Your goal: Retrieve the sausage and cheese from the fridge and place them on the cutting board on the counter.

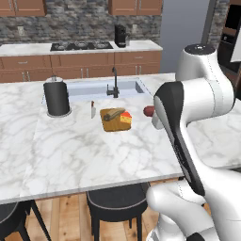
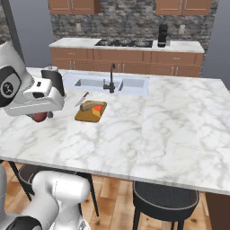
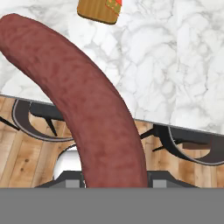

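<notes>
The sausage is held in the gripper, whose jaws are closed on its lower end, so most of the link stands out free beyond the fingers. In the left base view its dark red end is seen just beside the arm, above the counter and to the right of the board. In the right base view it hangs under the hand, to the left of the board and not yet over it.

The cheese is already lying on the board, at one side, next to a pale tan piece. A knife lies on the counter just beside the board, and a dark canister stands further off, near the sink.

The sausage is judged to be light and rather soft, with a smooth skin that may slide between the fingers. Because it is gripped at one end, it can swing or turn when the arm is moved quickly. A hold nearer the middle would be steadier. The board is small and partly taken, so the link should be lowered onto the free part and released only when it is close to the wood; otherwise it may roll off onto the marble.
</notes>
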